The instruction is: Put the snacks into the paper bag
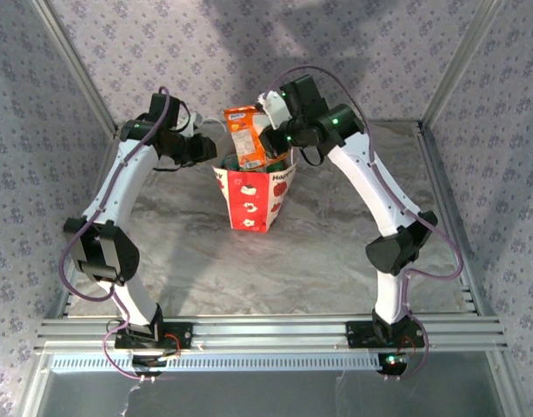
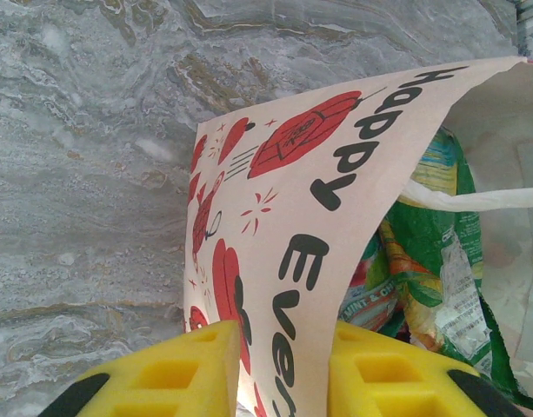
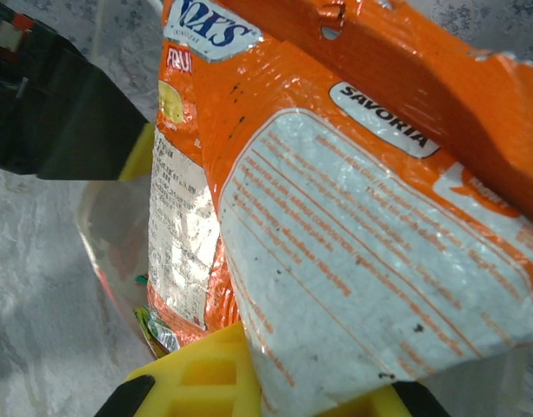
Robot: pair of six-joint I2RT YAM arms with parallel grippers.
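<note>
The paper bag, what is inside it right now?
A green packet sits inside the paper bag, and an orange packet pokes out of its top. Whatever lies deeper is hidden by the walls.

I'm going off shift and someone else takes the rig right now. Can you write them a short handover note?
Left gripper: part open around the wall of the paper bag, holding its mouth open.
Right gripper: shut on the orange packet, held over the bag's mouth, not yet released.
Done: a green packet is inside the bag; what else is in there can't be counted.
Left: lower and release the orange packet, then move the left gripper clear of the bag.
</note>
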